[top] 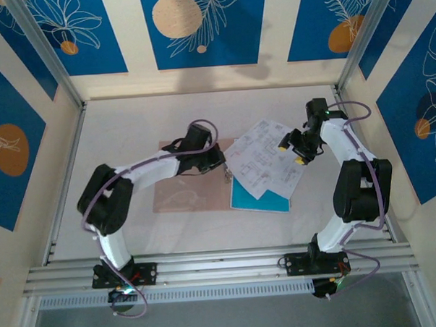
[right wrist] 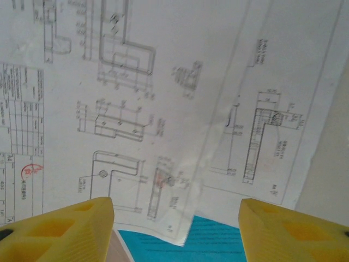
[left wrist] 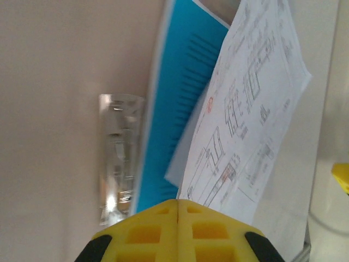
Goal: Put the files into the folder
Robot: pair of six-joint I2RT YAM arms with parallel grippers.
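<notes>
Several files [top: 265,165] lie uncollected beside the folder [top: 190,190]; the right gripper [top: 290,151], jaws wide over them, must next pinch one, the left gripper [top: 219,162] moving with jaws shut.

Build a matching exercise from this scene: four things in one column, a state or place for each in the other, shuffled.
1. left gripper
2. right gripper
3. teal-blue sheet
4. folder

A. partly under the white sheets
B. open
C. lying flat, left of the teal-blue sheet
D. shut

Pairs: 1-D, 2-B, 3-A, 4-C
</notes>
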